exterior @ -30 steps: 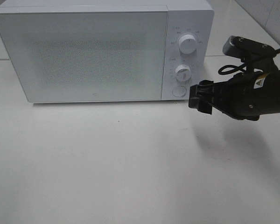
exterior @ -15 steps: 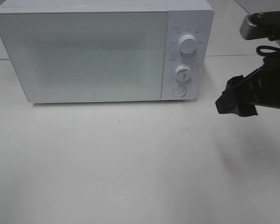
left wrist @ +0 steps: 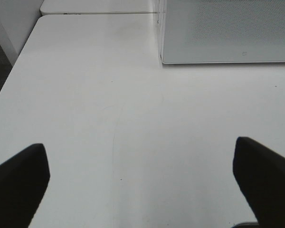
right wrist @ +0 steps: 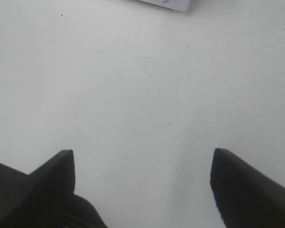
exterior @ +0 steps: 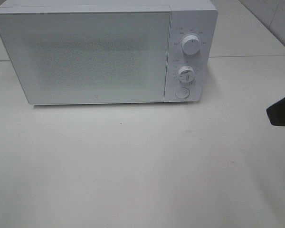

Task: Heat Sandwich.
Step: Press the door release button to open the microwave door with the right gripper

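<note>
Left pincer (left wrist: 140,147): fingers spread wide, nothing between them, over the table (left wrist: 109,95).
Right pincer (right wrist: 142,152): spread, holding nothing, above the same table.
Microwave (exterior: 85,54): door shut, beyond both pincers' tips.
Sandwich: whereabouts cannot be told.

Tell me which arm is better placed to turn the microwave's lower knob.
Probably the right: the right gripper, open, sits off to the right, nearest the lower knob. The left gripper, also open, faces the microwave door's opposite corner.
</note>
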Controlling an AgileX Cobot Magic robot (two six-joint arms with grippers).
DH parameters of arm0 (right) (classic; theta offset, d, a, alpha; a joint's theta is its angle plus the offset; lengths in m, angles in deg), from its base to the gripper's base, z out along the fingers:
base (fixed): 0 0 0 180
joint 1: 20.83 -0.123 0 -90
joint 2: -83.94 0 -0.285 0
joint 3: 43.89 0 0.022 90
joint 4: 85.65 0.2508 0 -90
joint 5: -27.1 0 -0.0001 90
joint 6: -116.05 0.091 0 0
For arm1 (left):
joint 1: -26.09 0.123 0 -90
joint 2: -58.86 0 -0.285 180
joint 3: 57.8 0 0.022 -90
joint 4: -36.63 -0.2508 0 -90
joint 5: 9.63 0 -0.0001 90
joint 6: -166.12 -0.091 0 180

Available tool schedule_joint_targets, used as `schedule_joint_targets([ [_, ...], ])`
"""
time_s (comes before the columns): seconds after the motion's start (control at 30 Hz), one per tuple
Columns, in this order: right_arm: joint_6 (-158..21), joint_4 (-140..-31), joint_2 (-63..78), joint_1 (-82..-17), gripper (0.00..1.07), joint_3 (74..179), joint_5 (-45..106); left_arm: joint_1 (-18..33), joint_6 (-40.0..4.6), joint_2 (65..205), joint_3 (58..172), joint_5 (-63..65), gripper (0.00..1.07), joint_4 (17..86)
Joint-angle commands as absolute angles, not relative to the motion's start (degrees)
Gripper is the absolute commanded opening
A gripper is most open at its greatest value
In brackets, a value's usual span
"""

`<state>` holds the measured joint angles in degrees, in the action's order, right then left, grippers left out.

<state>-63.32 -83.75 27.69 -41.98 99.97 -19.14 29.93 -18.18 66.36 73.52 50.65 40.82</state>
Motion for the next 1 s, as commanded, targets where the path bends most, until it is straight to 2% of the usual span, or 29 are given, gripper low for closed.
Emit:
schedule_joint_targets([
  [0.03,-63.95,-83.93,34.05,-41.63,0.76,100.20,-24.47,29.87,-18.01,64.93,73.29,49.84,1.01,41.28],
  [0.43,-62.17,-88.17,50.43,-40.09,0.77,100.15,-33.12,29.87,-18.01,64.93,73.29,49.84,1.01,41.28],
  [0.53,-62.23,-88.22,56.16,-34.76,0.77,100.15,-33.58,29.87,-18.01,64.93,73.29,49.84,1.01,41.28],
  [0.7,-61.77,-88.17,60.80,-31.89,0.76,99.80,-33.23,29.87,-18.01,64.93,73.29,49.84,1.01,41.28],
  [0.87,-60.68,-87.94,68.48,-25.99,0.76,95.10,-30.88,29.87,-18.01,64.93,73.29,49.84,1.01,41.28],
  [1.0,-60.57,-87.94,72.09,-24.16,0.76,92.81,-29.34,29.87,-18.01,64.93,73.29,49.84,1.01,41.28],
])
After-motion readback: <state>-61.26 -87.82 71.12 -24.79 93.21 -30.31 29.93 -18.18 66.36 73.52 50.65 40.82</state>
